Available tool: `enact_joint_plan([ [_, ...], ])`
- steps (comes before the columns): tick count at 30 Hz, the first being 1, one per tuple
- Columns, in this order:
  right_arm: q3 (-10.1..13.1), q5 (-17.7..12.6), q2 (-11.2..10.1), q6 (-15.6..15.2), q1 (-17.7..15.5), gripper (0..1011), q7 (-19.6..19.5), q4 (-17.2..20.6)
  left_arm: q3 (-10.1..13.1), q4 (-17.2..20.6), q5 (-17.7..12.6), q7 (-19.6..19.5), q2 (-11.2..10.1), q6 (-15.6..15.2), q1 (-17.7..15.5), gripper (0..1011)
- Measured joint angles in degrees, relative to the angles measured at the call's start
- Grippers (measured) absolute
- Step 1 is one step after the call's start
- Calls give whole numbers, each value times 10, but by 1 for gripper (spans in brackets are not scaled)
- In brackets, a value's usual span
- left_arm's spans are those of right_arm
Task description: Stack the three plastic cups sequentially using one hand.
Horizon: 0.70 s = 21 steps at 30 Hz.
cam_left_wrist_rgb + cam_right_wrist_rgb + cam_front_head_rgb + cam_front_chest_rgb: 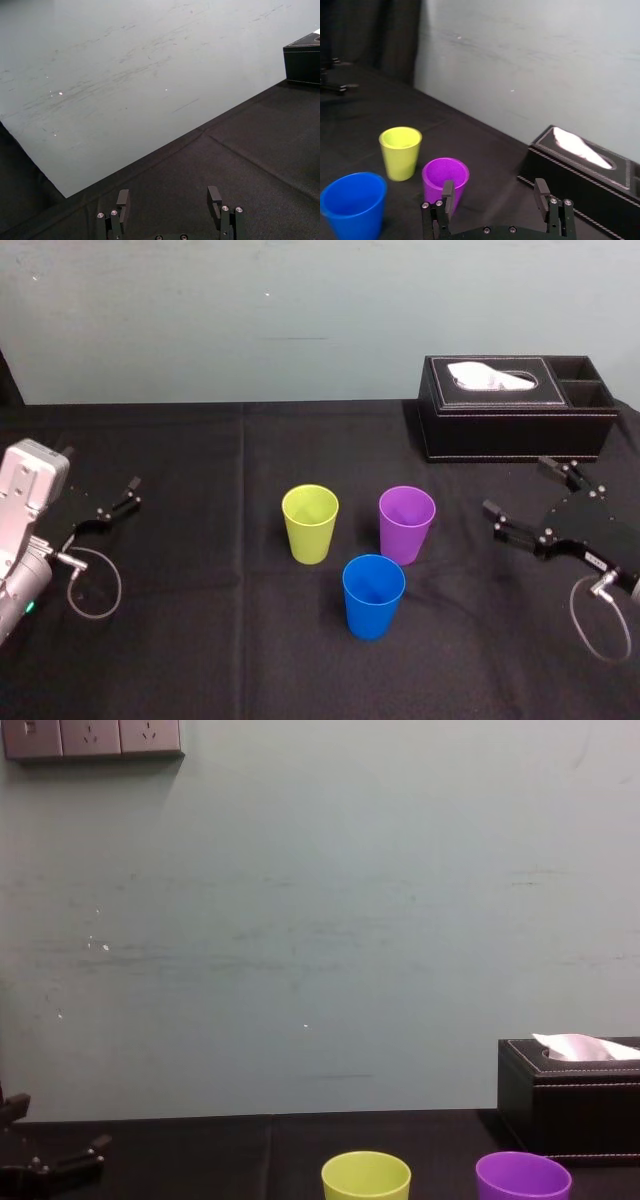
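1. The desk (200, 640), covered in black cloth, carries everything.
2. The black tissue box (515, 410) sits at 1 o'clock from the cups, by the desk's far edge. A white tissue (490, 375) pokes out of its top.
3. The right claw (520, 488) is at 3 o'clock from the cups and well apart from them. Its fingers are spread wide and hold nothing.
4. The left claw (118, 502) is at 9 o'clock from the cups, also well apart, spread wide and empty.
5. The three cups stand upright and unstacked, near one another without touching.
   - The yellow-green cup (310, 523) is at 10 o'clock of the group.
   - The purple cup (407, 524) is at 2 o'clock, nearest the right claw.
   - The blue cup (373, 595) is at 6 o'clock, closest to the robot.
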State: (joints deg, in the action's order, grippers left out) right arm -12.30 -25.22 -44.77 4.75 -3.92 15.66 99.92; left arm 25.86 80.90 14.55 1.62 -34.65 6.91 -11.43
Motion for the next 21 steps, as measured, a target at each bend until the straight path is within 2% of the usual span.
enact_joint_plan([
  [7,2,-9,-12,-6,-22,1003,43,10,0,0,0,0,0,0,0,1010],
  [21,18,-38,-18,-11,-72,1003,106,28,0,0,0,0,0,0,0,1010],
])
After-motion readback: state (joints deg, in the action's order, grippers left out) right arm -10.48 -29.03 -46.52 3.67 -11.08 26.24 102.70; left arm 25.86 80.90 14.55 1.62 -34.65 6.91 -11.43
